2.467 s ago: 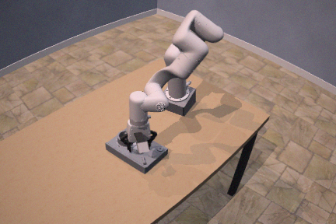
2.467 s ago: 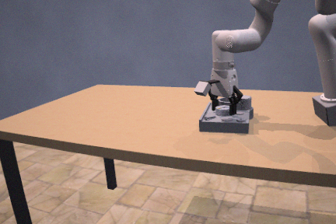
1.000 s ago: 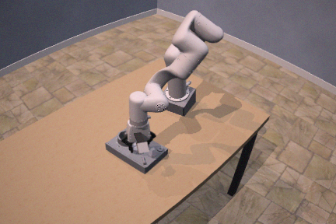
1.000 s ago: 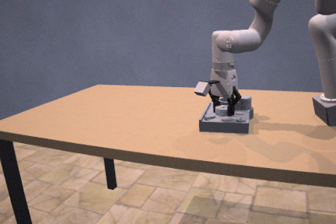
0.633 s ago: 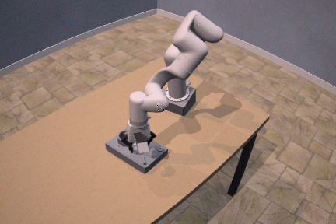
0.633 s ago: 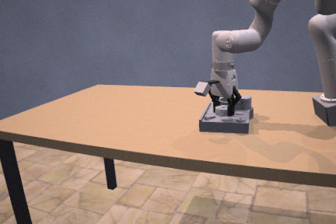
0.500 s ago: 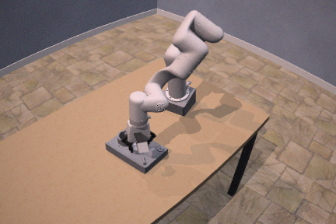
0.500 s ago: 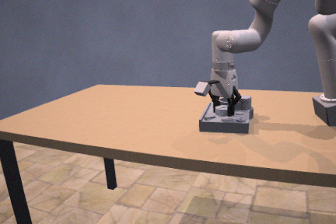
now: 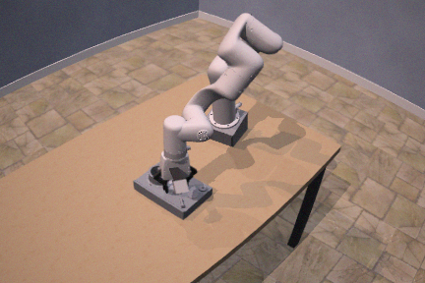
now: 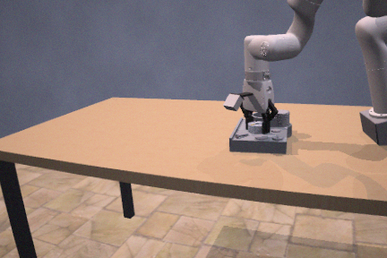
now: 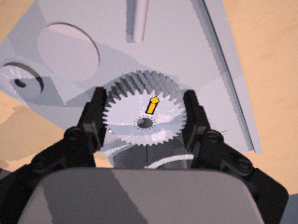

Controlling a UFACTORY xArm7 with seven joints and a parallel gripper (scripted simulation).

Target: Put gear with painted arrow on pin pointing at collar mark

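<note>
In the wrist view the grey gear (image 11: 145, 114) with an orange arrow (image 11: 152, 105) lies flat between my two black fingers. My gripper (image 11: 145, 101) is shut on the gear's toothed rim, left and right. The arrow points up and a little right in this view. A grey rod lies further up on the timing case (image 11: 165, 55). In the top and exterior views my gripper (image 10: 258, 117) stands straight down over the grey case (image 10: 261, 141), which also shows in the top view (image 9: 173, 190). The collar mark is not visible.
The case top has a round recess (image 11: 69, 51) and a smaller disc at the left. The arm's base block (image 9: 229, 128) stands behind the case. The table's right edge (image 9: 275, 210) is some way from the case.
</note>
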